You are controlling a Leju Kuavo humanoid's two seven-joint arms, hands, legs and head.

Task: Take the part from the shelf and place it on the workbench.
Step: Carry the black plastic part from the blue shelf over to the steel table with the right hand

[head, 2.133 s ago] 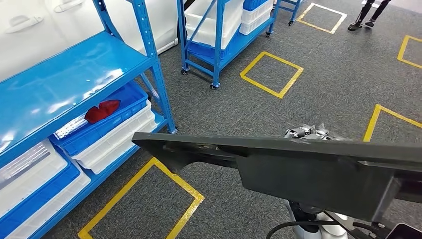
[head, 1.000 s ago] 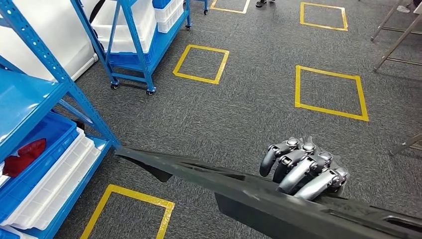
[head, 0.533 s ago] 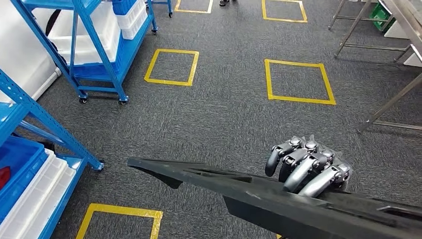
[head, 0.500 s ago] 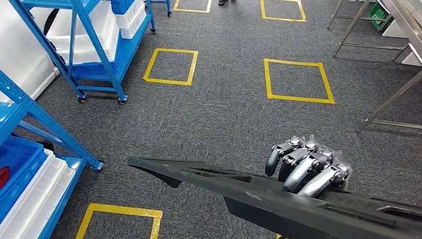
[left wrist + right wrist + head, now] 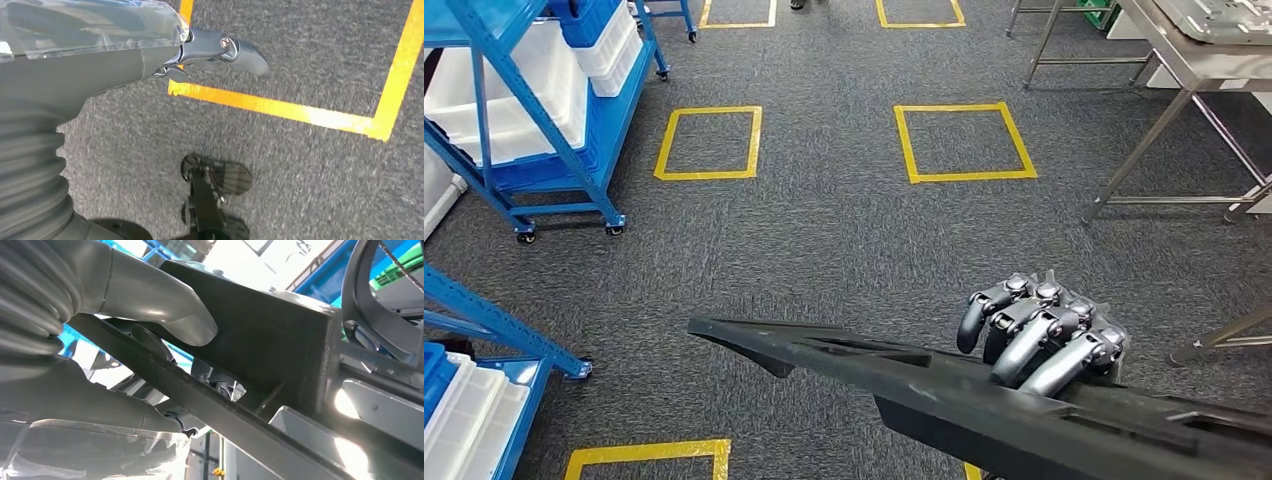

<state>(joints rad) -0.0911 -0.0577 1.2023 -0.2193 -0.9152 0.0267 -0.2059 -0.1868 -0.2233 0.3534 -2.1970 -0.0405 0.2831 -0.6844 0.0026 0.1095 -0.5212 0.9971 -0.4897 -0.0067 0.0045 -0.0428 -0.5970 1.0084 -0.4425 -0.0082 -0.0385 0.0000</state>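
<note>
The carrying step is in hand: the long black part [image 5: 1024, 400] is off the shelf and held out low over the carpeted floor [image 5: 824, 230], the right hand [image 5: 1044, 335] curled over its upper edge. Next it must reach the metal surface [image 5: 1194, 60], well apart at the far right. The left hand [image 5: 220, 47] hangs beside the body, fingers extended, holding nothing.
</note>
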